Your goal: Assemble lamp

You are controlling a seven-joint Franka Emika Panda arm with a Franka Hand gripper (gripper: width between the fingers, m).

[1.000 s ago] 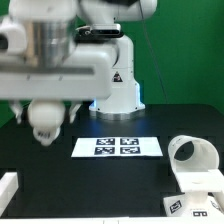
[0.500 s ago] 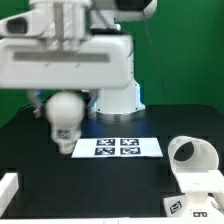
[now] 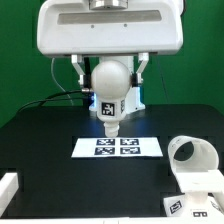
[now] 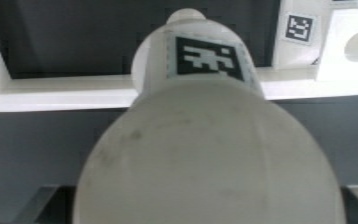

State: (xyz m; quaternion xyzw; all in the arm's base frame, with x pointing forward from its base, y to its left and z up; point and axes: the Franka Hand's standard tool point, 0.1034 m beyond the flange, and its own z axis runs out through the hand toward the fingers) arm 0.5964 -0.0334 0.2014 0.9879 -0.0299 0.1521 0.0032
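My gripper [image 3: 110, 78] is shut on the white bulb [image 3: 110, 92] and holds it in the air nearer the exterior camera than the marker board [image 3: 118, 147]. The bulb's round head sits between the fingers and its narrow stem points down, its tip well in front of the board. In the wrist view the bulb [image 4: 194, 140] fills most of the picture, with a tag on its neck. The white cone shade [image 3: 192, 153] lies on its side at the exterior view's right. The square base [image 3: 205, 195] stands just in front of the shade, cut off by the picture's edge.
The arm's white pedestal [image 3: 130, 98] stands behind the bulb. A white block [image 3: 7, 186] sits at the table's front left corner in the exterior view. A white edge piece [image 4: 51, 95] and a tagged white part [image 4: 304, 28] show past the bulb in the wrist view.
The arm has swung from the exterior view's left to the middle, carrying the bulb with it. The bulb now hangs in front of the marker board.
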